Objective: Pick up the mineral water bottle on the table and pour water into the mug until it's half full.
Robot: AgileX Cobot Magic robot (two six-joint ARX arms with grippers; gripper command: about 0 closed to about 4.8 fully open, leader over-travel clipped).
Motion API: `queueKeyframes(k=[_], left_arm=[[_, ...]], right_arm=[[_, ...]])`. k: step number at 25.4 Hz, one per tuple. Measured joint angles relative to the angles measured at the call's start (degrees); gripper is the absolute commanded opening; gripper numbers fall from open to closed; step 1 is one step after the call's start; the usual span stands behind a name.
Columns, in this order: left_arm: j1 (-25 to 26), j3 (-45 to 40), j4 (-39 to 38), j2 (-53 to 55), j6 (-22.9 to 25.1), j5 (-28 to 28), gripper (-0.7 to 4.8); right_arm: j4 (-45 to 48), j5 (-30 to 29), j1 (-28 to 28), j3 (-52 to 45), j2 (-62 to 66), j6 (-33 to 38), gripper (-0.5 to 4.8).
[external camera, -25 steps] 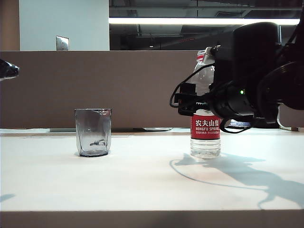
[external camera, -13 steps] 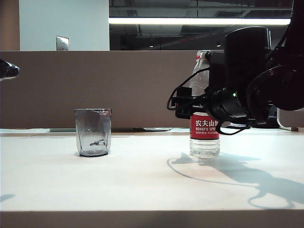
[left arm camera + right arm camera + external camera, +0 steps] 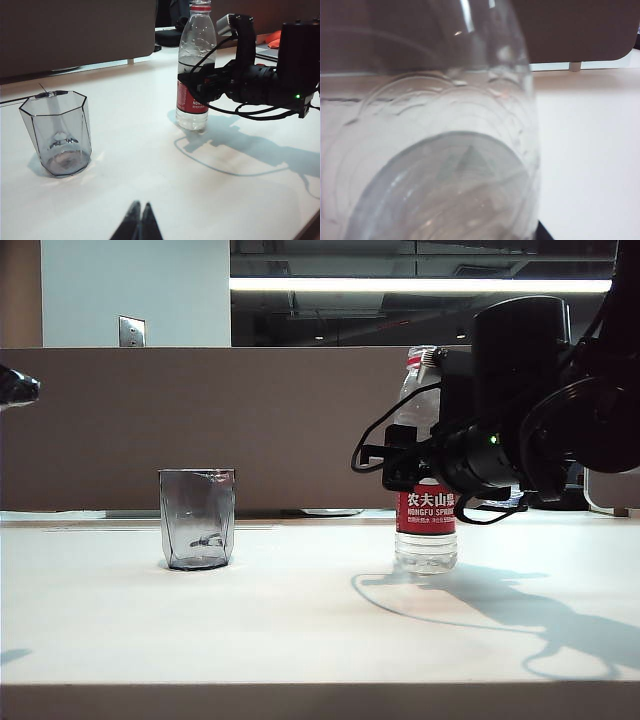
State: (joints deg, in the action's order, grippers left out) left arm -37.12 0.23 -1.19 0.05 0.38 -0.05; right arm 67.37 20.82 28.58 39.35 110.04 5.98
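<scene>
The right claw (image 3: 405, 462) sits at the mineral water bottle (image 3: 427, 455), level with the top of its red label; whether its jaws have clamped the bottle cannot be told. The bottle stands upright on the white surface (image 3: 300, 610) and fills the right wrist view (image 3: 430, 150), water (image 3: 440, 190) showing inside. The mug (image 3: 197, 518) stands well apart from the bottle, upright. The left claw (image 3: 138, 224) hangs closed above the surface, well apart from the bottle and nearer the mug (image 3: 56, 132).
</scene>
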Motion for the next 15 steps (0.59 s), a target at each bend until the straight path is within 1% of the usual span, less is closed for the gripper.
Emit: queueKeyframes(k=[3,7,11,13,14,15], left_arm=[[0.0,0.0,0.0,0.0,0.0,0.0,-0.05],[0.02,0.0,0.0,0.0,0.0,0.0,-0.05],[0.42,0.0,0.0,0.0,0.02,0.07,-0.05],[2.93,0.0,0.0,0.02,0.0,0.09,-0.05],[5.4,0.0,0.0,0.02,0.0,0.07,-0.05],[6.67,0.0,0.0,0.02,0.0,0.04,-0.05]], right_arm=[[-0.09,-0.09,0.0,0.0,-0.09,-1.42,2.92],[-2.69,-0.31,0.37,-0.24,-2.43,-9.46,2.92],[-4.07,-0.28,0.33,-0.39,-6.25,-15.06,2.92],[-6.1,-0.22,0.26,1.62,-8.15,-18.71,2.92],[-9.2,-1.31,0.2,4.57,-8.22,-20.68,2.92],[-10.78,-2.03,0.2,5.7,-8.22,-21.55,2.92]])
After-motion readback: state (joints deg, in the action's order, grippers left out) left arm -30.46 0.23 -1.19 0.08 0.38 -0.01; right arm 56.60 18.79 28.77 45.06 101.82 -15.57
